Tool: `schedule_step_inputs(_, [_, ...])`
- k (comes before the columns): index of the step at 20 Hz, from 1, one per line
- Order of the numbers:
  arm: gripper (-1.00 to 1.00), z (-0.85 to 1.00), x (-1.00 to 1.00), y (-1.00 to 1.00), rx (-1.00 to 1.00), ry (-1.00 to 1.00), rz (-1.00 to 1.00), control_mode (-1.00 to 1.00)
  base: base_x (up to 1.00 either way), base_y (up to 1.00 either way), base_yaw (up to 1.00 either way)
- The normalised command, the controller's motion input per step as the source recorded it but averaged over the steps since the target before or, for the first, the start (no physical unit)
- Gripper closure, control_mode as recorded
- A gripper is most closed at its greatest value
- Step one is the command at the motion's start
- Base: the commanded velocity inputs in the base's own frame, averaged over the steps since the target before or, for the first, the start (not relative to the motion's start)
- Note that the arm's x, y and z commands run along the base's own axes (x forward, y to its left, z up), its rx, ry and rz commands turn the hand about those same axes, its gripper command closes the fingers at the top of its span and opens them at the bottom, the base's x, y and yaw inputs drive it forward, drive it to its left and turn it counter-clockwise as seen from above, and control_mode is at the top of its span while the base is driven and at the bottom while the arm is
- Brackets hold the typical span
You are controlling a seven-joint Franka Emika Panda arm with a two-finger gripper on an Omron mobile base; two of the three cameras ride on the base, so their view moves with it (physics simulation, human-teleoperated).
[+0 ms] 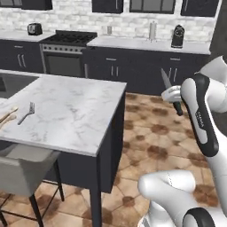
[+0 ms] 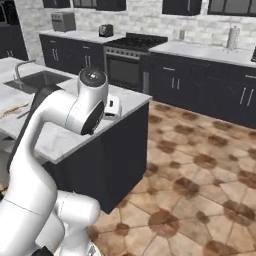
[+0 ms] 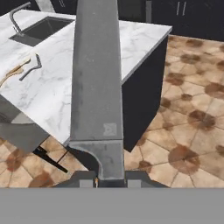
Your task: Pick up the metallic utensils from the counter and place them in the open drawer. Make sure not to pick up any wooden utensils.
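Marble island counter (image 1: 75, 111) stands left of the robot, with a grey chair (image 1: 22, 173) tucked under its near edge. A metal fork (image 1: 26, 113) lies near the counter's left side, just beside two wooden spoons (image 1: 8, 116), and a dark sink (image 3: 43, 28) with a faucet (image 3: 17, 19) sits further back. A stove (image 1: 66, 51) and dark cabinets (image 1: 133, 66) line the far wall. The white arm is raised over the tiled floor (image 1: 150, 137), well clear of the counter. Its gripper (image 3: 110, 177) is clamped on the knife (image 3: 97, 83), the blade pointing upward and away from the hand in the hand view.
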Motion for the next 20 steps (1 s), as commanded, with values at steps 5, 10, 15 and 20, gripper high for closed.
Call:
schedule_step_inputs(5, [1.0, 0.0, 0.0, 0.0, 0.0, 0.0, 0.0, 1.0, 0.35, -1.0, 0.4])
schedule_step_inputs(10, [1.0, 0.0, 0.0, 0.0, 0.0, 0.0, 0.0, 1.0, 0.41, -1.0, 0.4])
schedule_step_inputs(15, [1.0, 0.0, 0.0, 0.0, 0.0, 0.0, 0.0, 1.0, 0.52, -1.0, 0.39])
schedule_step_inputs(20, [1.0, 0.0, 0.0, 0.0, 0.0, 0.0, 0.0, 1.0, 0.53, -1.0, 0.38])
